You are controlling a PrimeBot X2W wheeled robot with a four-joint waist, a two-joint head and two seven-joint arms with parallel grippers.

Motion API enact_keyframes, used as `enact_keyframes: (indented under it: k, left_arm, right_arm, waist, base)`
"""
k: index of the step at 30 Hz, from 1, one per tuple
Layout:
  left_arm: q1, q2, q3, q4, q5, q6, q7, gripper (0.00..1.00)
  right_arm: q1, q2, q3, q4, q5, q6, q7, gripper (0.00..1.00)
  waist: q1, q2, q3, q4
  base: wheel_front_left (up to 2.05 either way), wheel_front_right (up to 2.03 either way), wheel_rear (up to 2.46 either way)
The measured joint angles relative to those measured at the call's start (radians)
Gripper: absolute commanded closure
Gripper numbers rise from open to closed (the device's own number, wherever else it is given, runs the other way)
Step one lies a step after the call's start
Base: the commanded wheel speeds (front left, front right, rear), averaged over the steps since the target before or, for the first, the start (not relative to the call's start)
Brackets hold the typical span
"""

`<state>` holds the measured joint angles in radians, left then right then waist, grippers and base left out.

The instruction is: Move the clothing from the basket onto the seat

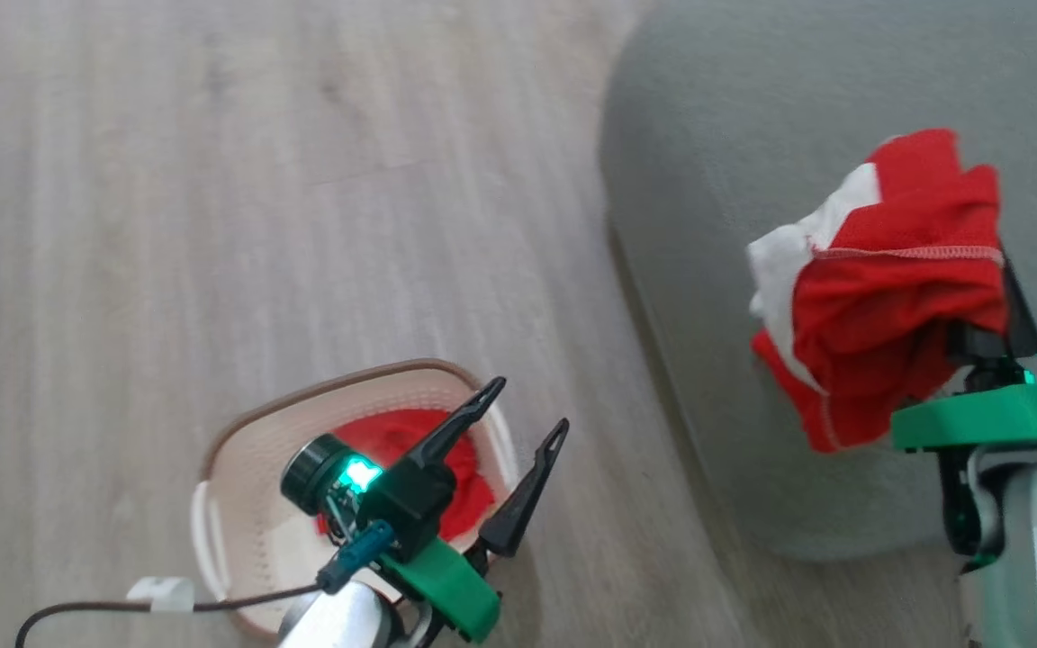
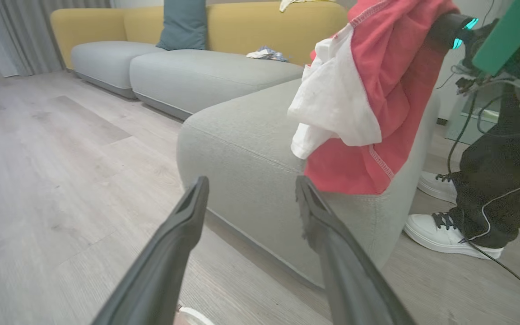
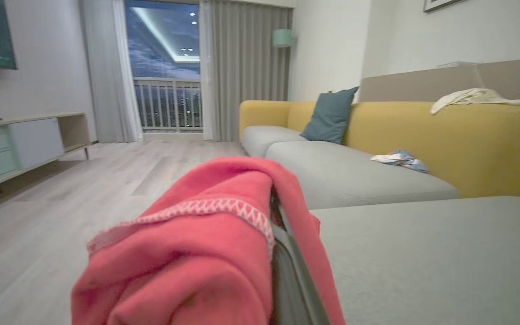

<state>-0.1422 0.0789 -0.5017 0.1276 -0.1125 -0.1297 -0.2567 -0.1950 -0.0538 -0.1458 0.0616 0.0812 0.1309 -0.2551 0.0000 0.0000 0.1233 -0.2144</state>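
A red and white garment (image 1: pixel 888 288) hangs draped over my right gripper (image 1: pixel 978 333), which is shut on it above the grey-green seat (image 1: pixel 752 108). The same garment (image 2: pixel 359 90) shows in the left wrist view over the seat's corner (image 2: pixel 242 149), and in the right wrist view it (image 3: pixel 206 248) covers the fingers. Another red piece of clothing (image 1: pixel 410 441) lies in the cream basket (image 1: pixel 248 450) on the floor. My left gripper (image 1: pixel 527 405) hovers open over the basket's right rim, fingers (image 2: pixel 174 253) apart with nothing between them.
Pale wood floor (image 1: pixel 212 180) spreads left of the seat. A person's legs in dark trousers and white shoes (image 2: pixel 449 234) stand just beyond the seat's end. Further along are a yellow-backed sofa (image 3: pixel 445 135), a teal cushion (image 3: pixel 330 115) and a low cabinet (image 3: pixel 25 144).
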Motion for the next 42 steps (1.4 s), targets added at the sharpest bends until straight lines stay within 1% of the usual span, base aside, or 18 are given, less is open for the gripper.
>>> enact_keyframes:
  k: [7,11,15,19,24,28,30,33,35,40,42]
  left_arm:
    - [-0.004,0.02,-0.032,-0.016,0.011,0.0,0.0,0.0]
    - [-0.012,0.03,-0.059,-0.019,0.017,0.0,0.0,0.0]
    - [-0.027,0.047,-0.078,-0.022,0.017,0.0,0.0,0.0]
    - [-0.028,0.06,-0.083,-0.019,0.028,0.0,0.0,0.0]
    - [-0.042,0.069,-0.096,-0.02,0.035,0.0,0.0,0.0]
    - [-0.07,0.089,-0.112,-0.024,0.035,0.0,0.0,0.0]
    - [-0.079,0.101,-0.119,-0.024,0.035,0.0,0.0,0.0]
    - [-0.103,0.128,-0.144,-0.029,0.035,0.0,0.0,0.0]
    - [-0.119,0.145,-0.151,-0.038,0.035,0.0,0.0,0.0]
    - [-0.163,0.18,-0.162,-0.051,0.035,0.0,0.0,0.0]
    - [-0.179,0.19,-0.161,-0.057,0.036,0.0,0.0,0.0]
  right_arm:
    - [0.002,0.002,-0.042,-0.026,0.005,0.0,0.0,1.0]
    - [0.003,0.003,-0.051,-0.032,0.018,0.0,0.0,1.0]
    - [0.003,0.005,-0.055,-0.037,0.027,0.0,0.0,1.0]
    - [0.002,0.006,-0.063,-0.041,0.019,0.0,0.0,1.0]
    - [-0.011,0.007,-0.081,-0.041,-0.014,0.0,0.0,1.0]
    - [-0.091,0.0,-0.109,-0.043,-0.049,0.0,0.0,1.0]
    - [-0.154,-0.026,-0.12,-0.033,-0.052,0.0,0.0,1.0]
    - [-0.247,-0.091,-0.144,-0.007,-0.054,0.0,0.0,1.0]
    - [-0.309,-0.123,-0.152,0.023,-0.044,0.0,0.0,1.0]
    - [-0.454,-0.173,-0.202,0.095,-0.023,0.0,0.0,1.0]
    - [-0.507,-0.193,-0.218,0.145,-0.02,0.0,0.0,1.0]
  waist:
    - [0.0,0.0,0.028,-0.122]
    - [0.0,0.0,0.049,-0.178]
    - [0.0,0.0,0.076,-0.217]
    - [0.0002,0.0,0.104,-0.24]
    - [0.0002,0.0,0.132,-0.243]
    - [0.0002,0.0,0.168,-0.232]
    - [0.0002,0.0,0.19,-0.225]
    - [0.0002,0.0,0.224,-0.209]
    - [0.0002,0.0,0.251,-0.197]
    - [0.0002,0.0,0.321,-0.164]
    - [0.0002,0.0,0.351,-0.149]
  base:
    - [0.0,0.0,0.0]
    - [0.0,0.0,0.0]
    - [0.0,0.0,0.0]
    - [0.0,0.0,0.0]
    - [0.0,0.0,0.0]
    - [0.0,0.0,0.0]
    - [0.0,0.0,0.0]
    - [0.0,0.0,0.0]
    - [0.0,0.0,0.0]
    - [0.0,0.0,0.0]
    - [0.0,0.0,0.0]
